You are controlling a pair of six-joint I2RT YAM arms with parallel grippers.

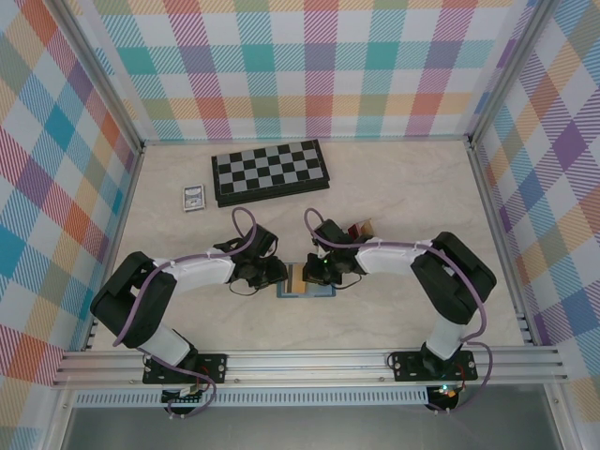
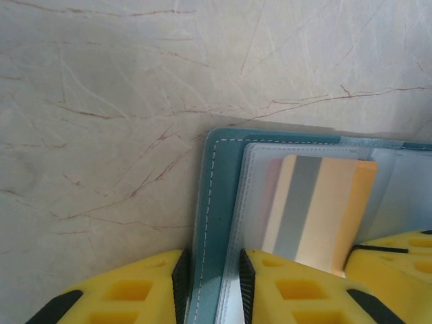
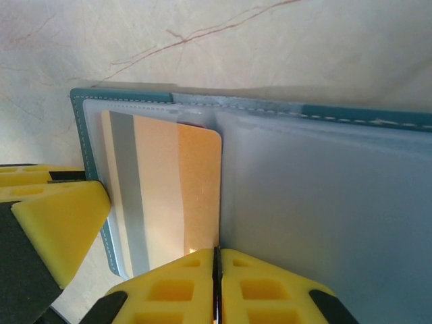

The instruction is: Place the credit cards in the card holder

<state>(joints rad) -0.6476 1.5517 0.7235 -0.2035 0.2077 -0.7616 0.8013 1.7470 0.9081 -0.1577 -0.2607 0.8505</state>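
Top external view: the card holder is seen laid open on the table, near the arm bases and about midway between left and right. The left gripper is at its left end and the right gripper is near its middle. In the left wrist view the left jaws are seen a little apart, set astride the holder's teal left edge. One finger is on the table side and the other is over the clear sleeve; whether that edge is clamped cannot be told. In the right wrist view the right jaws are pressed fully together with nothing seen between them. Their tips meet the right edge of an orange-tan card with a grey stripe, laid at the holder's left half; whether it is under the sleeve cannot be told. More credit cards, red, dark and tan, are lying just beyond the right gripper. A chessboard and a small silver-framed rectangle are set farther back, to the left.
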